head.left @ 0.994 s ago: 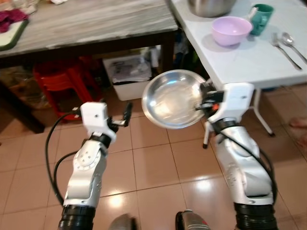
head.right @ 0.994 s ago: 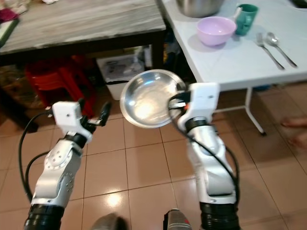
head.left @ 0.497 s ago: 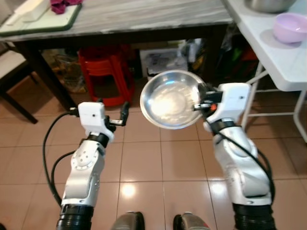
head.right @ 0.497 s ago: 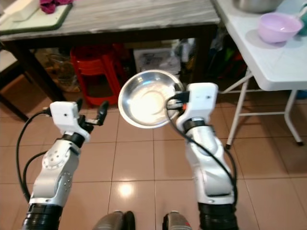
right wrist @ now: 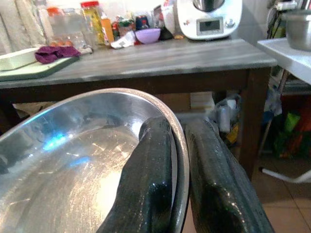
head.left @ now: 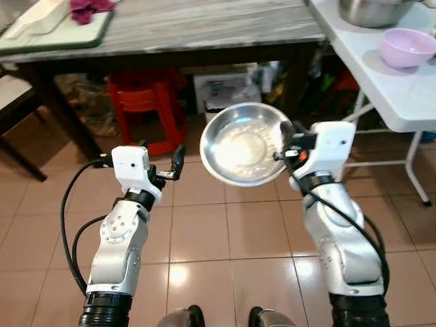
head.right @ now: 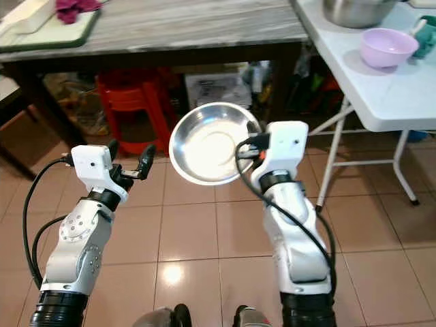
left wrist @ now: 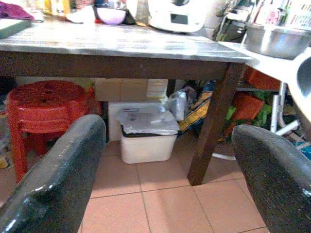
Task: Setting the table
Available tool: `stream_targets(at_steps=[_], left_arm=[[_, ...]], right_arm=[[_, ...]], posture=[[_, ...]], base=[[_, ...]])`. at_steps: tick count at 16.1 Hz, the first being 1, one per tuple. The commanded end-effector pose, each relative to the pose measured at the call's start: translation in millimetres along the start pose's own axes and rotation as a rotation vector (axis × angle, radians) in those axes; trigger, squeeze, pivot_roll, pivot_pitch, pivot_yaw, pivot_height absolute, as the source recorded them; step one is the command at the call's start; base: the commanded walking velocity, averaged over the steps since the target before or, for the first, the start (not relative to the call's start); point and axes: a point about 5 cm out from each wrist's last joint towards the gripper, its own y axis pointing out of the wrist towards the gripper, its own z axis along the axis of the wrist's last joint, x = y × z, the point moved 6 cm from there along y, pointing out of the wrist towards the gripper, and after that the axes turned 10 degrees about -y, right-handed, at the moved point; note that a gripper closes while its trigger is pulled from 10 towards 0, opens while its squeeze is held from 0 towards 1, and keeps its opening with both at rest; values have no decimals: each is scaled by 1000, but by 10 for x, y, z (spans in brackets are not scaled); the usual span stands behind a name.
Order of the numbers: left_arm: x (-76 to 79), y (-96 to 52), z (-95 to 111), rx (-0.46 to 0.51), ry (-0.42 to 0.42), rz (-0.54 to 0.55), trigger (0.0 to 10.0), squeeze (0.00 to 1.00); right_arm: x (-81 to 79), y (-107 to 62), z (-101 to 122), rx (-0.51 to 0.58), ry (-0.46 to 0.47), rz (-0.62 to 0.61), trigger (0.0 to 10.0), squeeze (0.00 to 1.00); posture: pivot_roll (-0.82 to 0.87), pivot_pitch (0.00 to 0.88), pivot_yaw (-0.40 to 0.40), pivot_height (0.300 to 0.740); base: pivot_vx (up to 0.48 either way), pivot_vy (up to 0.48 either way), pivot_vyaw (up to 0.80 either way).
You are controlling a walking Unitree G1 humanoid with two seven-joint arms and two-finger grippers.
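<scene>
The right end effector (head.left: 285, 139) pinches the steel plate (head.left: 244, 144) rim; the white worktop (head.left: 402, 95) lies upper right of the frame, nearer this arm; the left end effector (head.left: 178, 161) is released.

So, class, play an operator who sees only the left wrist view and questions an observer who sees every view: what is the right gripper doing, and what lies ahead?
Operator: I see a curved metal edge at one side. What is it?
Observer: A steel bowl, held above the tiled floor.
Operator: How is it held?
Observer: The right gripper pinches its rim, one finger inside, one outside.
Operator: Anything on the white table?
Observer: A lilac bowl stands near the edge of the white table, to the robot's right.
Operator: And my own gripper?
Observer: The left gripper is open and holds nothing.
</scene>
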Motion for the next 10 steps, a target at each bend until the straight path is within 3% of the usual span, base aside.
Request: stream_targets(at_steps=[1,4,10], left_arm=[[1,-16,14,2,5,-4,10000,0],[14,-6,16,2,3,-9,10000,0],[58,-19,-13,-5,-11,-22,10000,0]], right_arm=[[45,-18,40,18,-6,-12,10000,0],[45,-14,40,19,-9,-13,10000,0],[46,-14,26,18,-8,-14,10000,0]], posture=[[-165,201,50,740],[-168,202,53,740],[-168,202,53,740]], base=[[352,0,0],[368,0,0],[375,0,623]])
